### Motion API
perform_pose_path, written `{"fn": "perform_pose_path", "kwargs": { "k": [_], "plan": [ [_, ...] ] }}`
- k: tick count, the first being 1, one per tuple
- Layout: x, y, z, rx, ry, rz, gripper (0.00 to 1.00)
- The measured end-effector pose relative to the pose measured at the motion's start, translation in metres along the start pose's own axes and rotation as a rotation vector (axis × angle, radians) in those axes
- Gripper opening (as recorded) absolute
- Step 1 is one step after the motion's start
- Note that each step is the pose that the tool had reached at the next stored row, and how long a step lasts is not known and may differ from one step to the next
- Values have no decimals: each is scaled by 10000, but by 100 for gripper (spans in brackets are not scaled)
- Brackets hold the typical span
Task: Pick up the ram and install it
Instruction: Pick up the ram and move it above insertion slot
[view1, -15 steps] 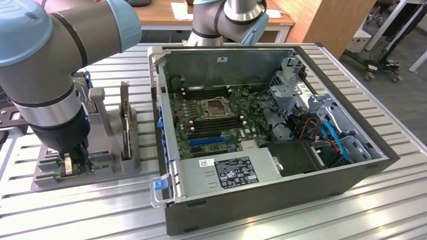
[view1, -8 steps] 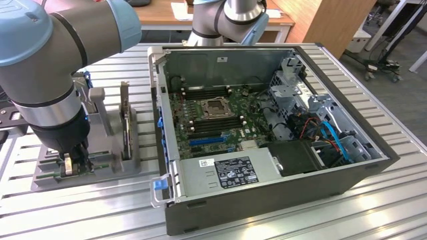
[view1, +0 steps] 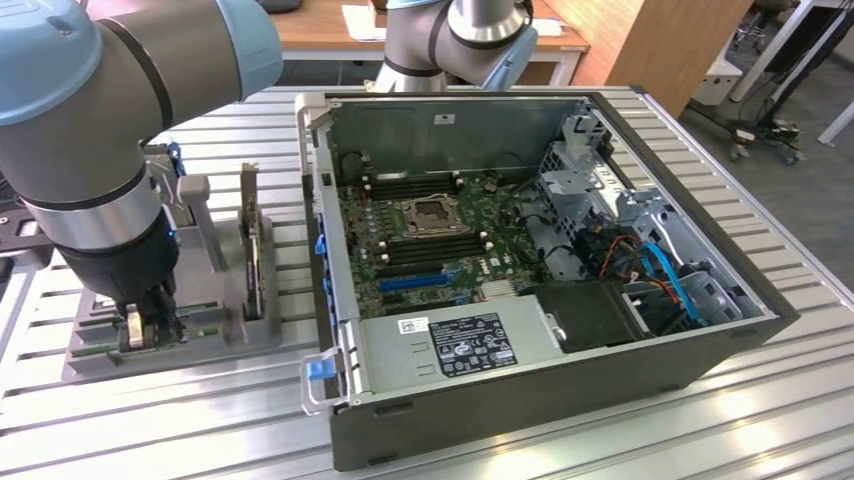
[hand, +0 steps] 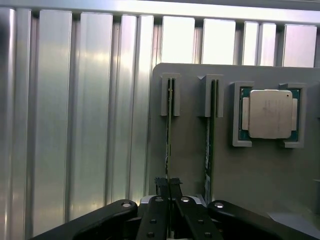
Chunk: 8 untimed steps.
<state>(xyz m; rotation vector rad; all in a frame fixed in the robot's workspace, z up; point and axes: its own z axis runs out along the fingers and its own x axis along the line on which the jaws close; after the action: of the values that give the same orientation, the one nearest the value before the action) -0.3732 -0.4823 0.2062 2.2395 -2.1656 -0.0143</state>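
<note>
Quick status from us: the pincer (hand: 169, 189) is clenched on the ram (hand: 169, 130), pinching the thin stick by its edge right at the fingertips. The ram itself stands on edge in its groove in the grey holder tray (hand: 190, 150), running straight out ahead of the pincer, so we'd say the grab is made but the stick isn't lifted out yet. A second stick (hand: 208, 135) sits in the next groove just beside the pincer, and a processor chip (hand: 270, 114) rests in its own pocket further off on that same side.

The open computer case (view1: 694, 370) is well apart from the pincer, across the bench (view1: 174, 420). The long black memory slots (view1: 400, 185) on the board look empty as far as we can tell, so the whole install half is left to do.

On writing: there's a dark label (view1: 461, 345) with a small white sticker on the power supply, plus faint marks on the chip's metal lid, but we can't read any of it. No brand we can make out.
</note>
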Motion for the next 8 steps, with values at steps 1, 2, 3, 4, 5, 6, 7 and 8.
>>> {"fn": "perform_pose_path", "kwargs": {
  "k": [1,2,3,4,5,6,7,8],
  "plan": [
    [0,0,-9,0,1,0,11],
    [0,0,-17,1,-1,0,11],
    [0,1,-26,1,0,0,11],
    [0,1,-36,0,0,0,11],
    [0,1,-46,0,-1,0,11],
    [1,1,-56,1,-1,0,11],
    [1,1,-66,1,0,0,11],
    [1,2,-76,1,0,0,11]
  ]
}}
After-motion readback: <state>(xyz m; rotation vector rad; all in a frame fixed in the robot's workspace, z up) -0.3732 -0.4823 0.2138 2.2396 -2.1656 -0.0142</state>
